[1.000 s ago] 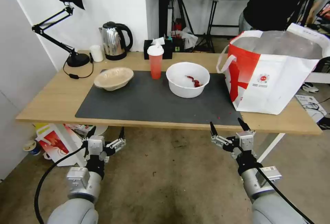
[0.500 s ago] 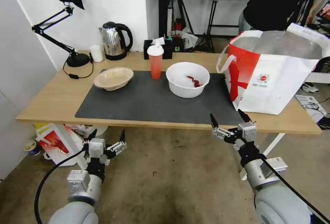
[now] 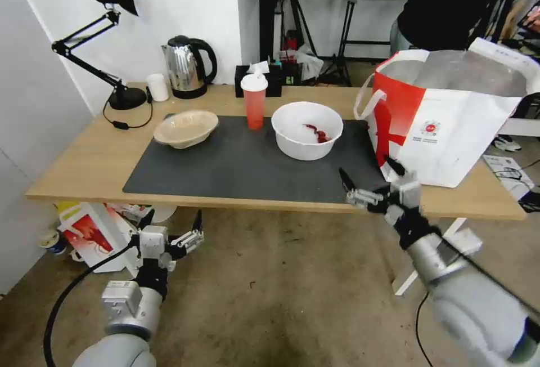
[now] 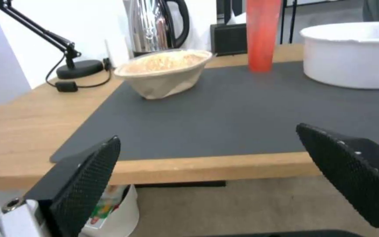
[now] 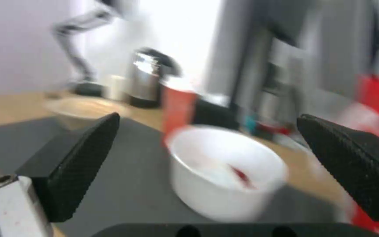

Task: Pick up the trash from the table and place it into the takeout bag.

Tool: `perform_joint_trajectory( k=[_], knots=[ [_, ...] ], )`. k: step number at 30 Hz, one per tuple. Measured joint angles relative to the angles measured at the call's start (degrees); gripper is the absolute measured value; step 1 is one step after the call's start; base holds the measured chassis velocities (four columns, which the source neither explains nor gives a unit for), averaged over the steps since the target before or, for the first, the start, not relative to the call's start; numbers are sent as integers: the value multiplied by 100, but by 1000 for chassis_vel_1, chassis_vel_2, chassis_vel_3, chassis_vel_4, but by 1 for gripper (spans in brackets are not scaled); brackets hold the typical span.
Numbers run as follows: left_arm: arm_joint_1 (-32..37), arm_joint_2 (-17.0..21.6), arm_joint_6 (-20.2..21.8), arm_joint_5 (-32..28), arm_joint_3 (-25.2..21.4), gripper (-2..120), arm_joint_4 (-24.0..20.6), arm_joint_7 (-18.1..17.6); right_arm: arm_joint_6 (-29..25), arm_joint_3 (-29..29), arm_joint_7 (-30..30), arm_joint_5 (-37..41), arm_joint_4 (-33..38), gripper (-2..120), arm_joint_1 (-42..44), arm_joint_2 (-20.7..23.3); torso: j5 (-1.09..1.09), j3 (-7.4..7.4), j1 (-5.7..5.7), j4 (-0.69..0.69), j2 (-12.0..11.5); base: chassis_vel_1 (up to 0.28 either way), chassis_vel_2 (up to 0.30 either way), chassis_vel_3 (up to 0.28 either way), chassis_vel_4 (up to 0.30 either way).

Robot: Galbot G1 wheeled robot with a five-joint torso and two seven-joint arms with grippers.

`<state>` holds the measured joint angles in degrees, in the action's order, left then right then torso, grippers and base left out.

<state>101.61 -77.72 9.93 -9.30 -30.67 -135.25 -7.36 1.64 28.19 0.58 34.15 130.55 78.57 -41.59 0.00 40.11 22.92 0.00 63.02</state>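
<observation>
On the table [image 3: 84,170], a white bowl [image 3: 307,129] holds red scraps; both grippers' jaws gape.

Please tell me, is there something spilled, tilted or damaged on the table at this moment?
A few small red crumbs lie on the table near its front edge, beside the takeout bag. The beige pulp bowl sits tilted with a dented wall. The white bowl and red cup stand upright. Nothing else looks odd.

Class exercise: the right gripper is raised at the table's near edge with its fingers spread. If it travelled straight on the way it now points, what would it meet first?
Most likely the large white bowl: the open right gripper frames it directly ahead in the right wrist view. Depth is uncertain; the takeout bag stands just beside that line.
</observation>
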Motion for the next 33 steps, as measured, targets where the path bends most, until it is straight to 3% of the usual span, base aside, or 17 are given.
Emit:
perform_joint_trajectory(
  k=[2, 3, 6, 10, 13, 18, 21, 23, 26, 30, 33],
  knots=[
    [2, -14, -8, 20, -7, 100, -6, -1, 6, -79, 514, 387, -231, 100, -610, 368, 0, 0, 0, -1, 0, 0, 0, 0, 0],
    [2, -14, -8, 20, -7, 100, -6, -1, 6, -79, 514, 387, -231, 100, -610, 368, 0, 0, 0, -1, 0, 0, 0, 0, 0],
    [22, -83, -42, 87, 16, 100, -19, 3, 190, -627, 683, 888, -653, 100, -1888, 978, 0, 1, 0, 4, -1, 0, 0, 0, 0],
    [6, -104, -42, 109, 42, 100, -16, 6, 412, -929, 767, 1124, -712, 100, -2405, 1342, -1, 0, 0, -1, 0, 0, 0, 0, 0],
    [-16, -133, -44, 115, 60, 100, 24, 8, 658, -1511, 934, 1236, -862, 100, -3103, 1624, 0, 0, 0, -1, 0, 0, 0, 0, 0],
    [-36, -156, -49, 116, 64, 100, 42, 10, 873, -2209, 1401, 1279, -1269, 100, -4054, 1595, 1, 0, 0, -2, 0, 0, 0, 0, 0],
    [-35, -163, -54, 124, 49, 100, 48, 7, 1106, -3123, 1855, 1375, -1778, 100, -5139, 1376, -1, 0, 0, 0, 0, 0, 0, 0, 0],
    [-33, -171, -55, 126, 45, 100, 47, 6, 1237, -3392, 1957, 1406, -1934, 100, -5436, 1278, -2, 0, 0, 2, 0, 0, 0, 0, 0],
    [-23, -189, -57, 126, 43, 100, 32, 6, 1826, -4220, 1832, 1749, -2247, 100, -6321, 977, 1, 1, 1, 1, 0, 0, 0, 0, 0],
    [-18, -193, -60, 126, 41, 100, 32, 6, 2303, -4572, 1656, 1970, -2293, 100, -6746, 848, -3, 1, 0, 2, 0, 0, 0, 0, 0],
    [-17, -202, -94, 124, 33, 100, 36, 9, 3504, -5056, 1419, 2513, -2297, 100, -7488, 571, -2, 0, 0, 0, 0, 0, 0, 0, 0]
  ],
)
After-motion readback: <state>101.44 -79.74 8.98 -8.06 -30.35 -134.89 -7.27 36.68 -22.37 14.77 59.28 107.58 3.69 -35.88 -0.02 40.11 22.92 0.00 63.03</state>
